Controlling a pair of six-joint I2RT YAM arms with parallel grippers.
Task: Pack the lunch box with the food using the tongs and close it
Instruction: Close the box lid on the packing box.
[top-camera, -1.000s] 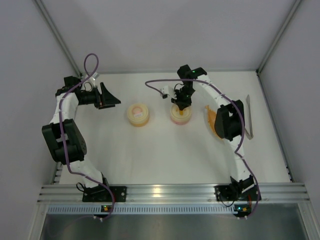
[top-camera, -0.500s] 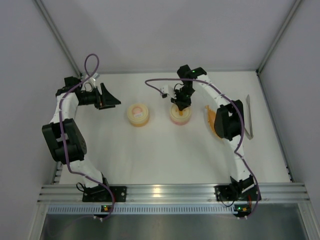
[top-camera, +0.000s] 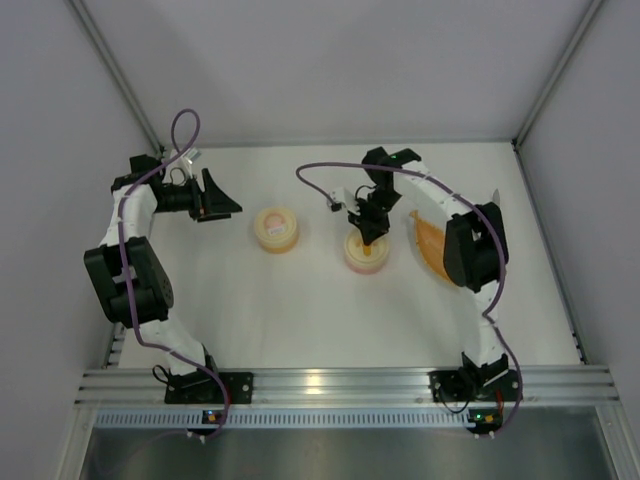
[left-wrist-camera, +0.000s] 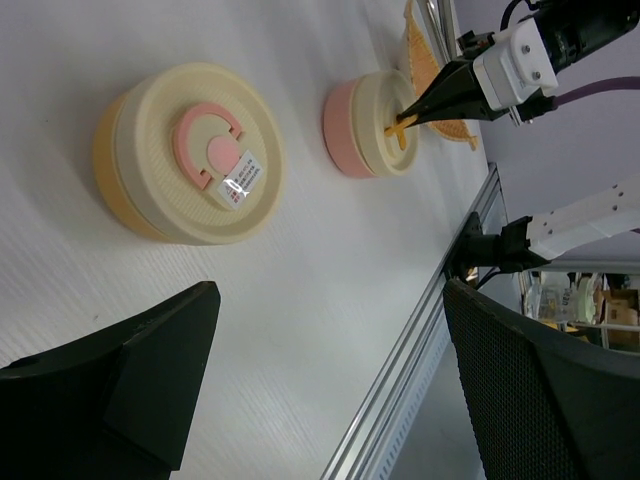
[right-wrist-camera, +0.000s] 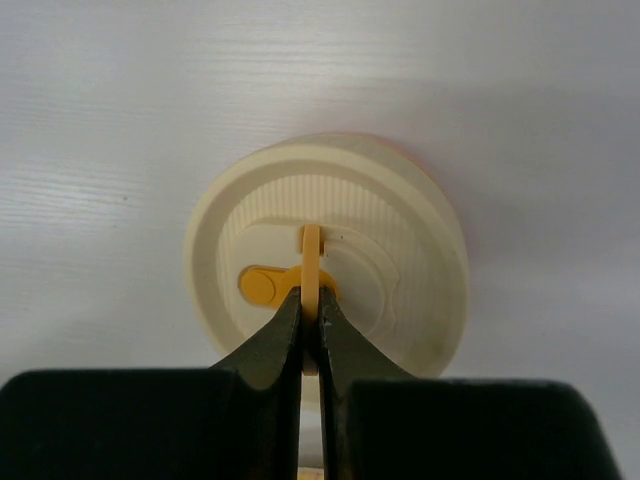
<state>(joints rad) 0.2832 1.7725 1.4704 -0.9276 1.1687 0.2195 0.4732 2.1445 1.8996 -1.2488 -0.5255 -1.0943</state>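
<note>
The right gripper (right-wrist-camera: 311, 300) pinches the upright yellow tab (right-wrist-camera: 311, 255) on the pink lunch box (top-camera: 364, 258), just left of the orange tray (top-camera: 428, 248). The left gripper (top-camera: 222, 200) gapes far left, near the yellow container (top-camera: 277, 229). The right arm hides the tongs, so I cannot tell their spread.

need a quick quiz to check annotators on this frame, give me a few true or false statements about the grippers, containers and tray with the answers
1. The right gripper is shut on the upright pull tab of the pink container. True.
2. The left gripper holds the tongs. False: its jaws are open and empty, off to the left of both containers.
3. The pink container and the yellow container both have their cream lids on. True.
4. The pink tab on the yellow container's lid stands upright. False: it lies flat on the lid.
5. The orange tray lies between the two containers. False: it lies to the right of the pink container.
</note>
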